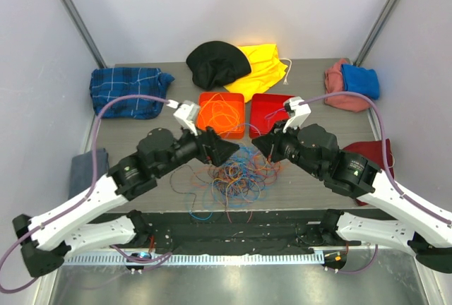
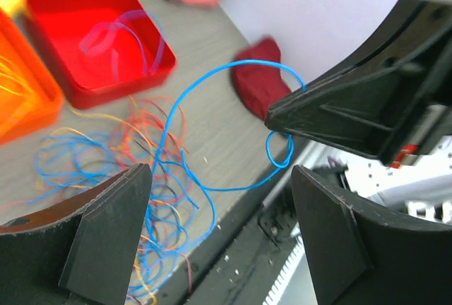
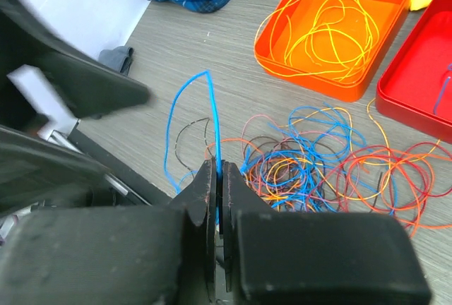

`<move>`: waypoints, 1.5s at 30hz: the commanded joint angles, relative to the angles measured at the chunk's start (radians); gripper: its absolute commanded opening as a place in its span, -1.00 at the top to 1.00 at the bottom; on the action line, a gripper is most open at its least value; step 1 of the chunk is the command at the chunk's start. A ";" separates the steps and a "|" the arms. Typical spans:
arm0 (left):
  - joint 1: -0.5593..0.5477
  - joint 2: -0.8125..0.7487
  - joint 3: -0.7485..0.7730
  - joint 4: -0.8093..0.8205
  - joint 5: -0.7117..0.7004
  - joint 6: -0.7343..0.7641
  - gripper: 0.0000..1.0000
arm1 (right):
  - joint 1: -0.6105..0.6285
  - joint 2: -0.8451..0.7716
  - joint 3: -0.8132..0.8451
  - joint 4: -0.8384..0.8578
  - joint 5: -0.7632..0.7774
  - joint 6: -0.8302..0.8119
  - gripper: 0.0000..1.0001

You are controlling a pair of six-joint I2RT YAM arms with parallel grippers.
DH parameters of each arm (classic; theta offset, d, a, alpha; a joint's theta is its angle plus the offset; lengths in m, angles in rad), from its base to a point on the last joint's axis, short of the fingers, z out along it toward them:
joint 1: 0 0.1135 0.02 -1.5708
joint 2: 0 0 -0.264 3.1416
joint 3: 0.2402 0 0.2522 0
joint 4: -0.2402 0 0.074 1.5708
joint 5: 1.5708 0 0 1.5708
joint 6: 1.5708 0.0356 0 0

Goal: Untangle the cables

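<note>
Left end effector (image 2: 219, 178) fills the near edge of its wrist view: fingers wide apart, nothing btwn them gripped. Right end effector (image 3: 217, 171) is pinched fully together on one blue cable (image 3: 214, 121), which rises straight out of its tips.

Desk (image 1: 296, 192) carries the lot. Tangle of cables (image 1: 233, 178) is a loose heap of blue, orange, red & dark loops, below & just behind both end effectors, btwn the two arms.

Containers, both beyond the end effectors:
- orange tray (image 3: 321, 85): yellow cables (image 3: 321, 26) only, loosely coiled.
- red tray (image 2: 106, 93): a purple cable (image 2: 106, 33) w/ a blue strand beside it, otherwise bare.

Key relation: the blue cable hangs off the right tip directly ahead of the left end effector, roughly on the centreline of its open gap but further out, not yet btwn the fingers. Its run goes from the heap up in an arc to the right tip, then drops into a small loop (image 2: 270, 151) just under that tip & trails back down toward the heap. So the long axis there is roughly upright, across the left fingers' closing line.

Judgement: left arm is the free one & nearest, so prob. advance onto the strand below the loop, then pull apart from the right. Risk: the loop tightens into a knot, or the heap drags along w/ it.
</note>
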 commanded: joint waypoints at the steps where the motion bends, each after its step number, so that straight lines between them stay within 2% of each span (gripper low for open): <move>1: -0.004 -0.103 0.032 -0.049 -0.153 0.062 -0.69 | 0.003 -0.017 0.011 0.026 0.034 -0.022 0.98; 6: -0.004 -0.063 0.054 -0.047 -0.052 -0.004 -0.56 | 0.002 0.005 0.014 0.040 0.037 -0.028 0.98; 10: -0.009 -0.074 0.081 -0.046 -0.066 -0.010 -0.52 | 0.003 0.011 0.012 0.040 0.044 -0.032 0.98; 13: -0.010 -0.049 0.091 -0.041 -0.025 -0.035 -0.50 | 0.003 0.012 0.012 0.041 0.050 -0.033 0.98; 17: -0.042 0.040 0.072 -0.011 0.003 -0.072 -0.46 | 0.002 0.017 0.014 0.047 0.051 -0.033 0.98; 26: -0.107 0.127 0.073 0.026 -0.014 -0.072 -0.43 | 0.002 0.017 0.019 0.043 0.050 -0.032 0.98; 37: -0.110 0.101 0.032 0.057 -0.132 -0.066 -0.39 | 0.002 0.005 0.011 0.043 0.037 -0.022 0.98; 45: -0.110 0.141 0.042 0.074 -0.126 -0.056 -0.36 | 0.002 -0.001 0.012 0.047 0.027 -0.019 0.98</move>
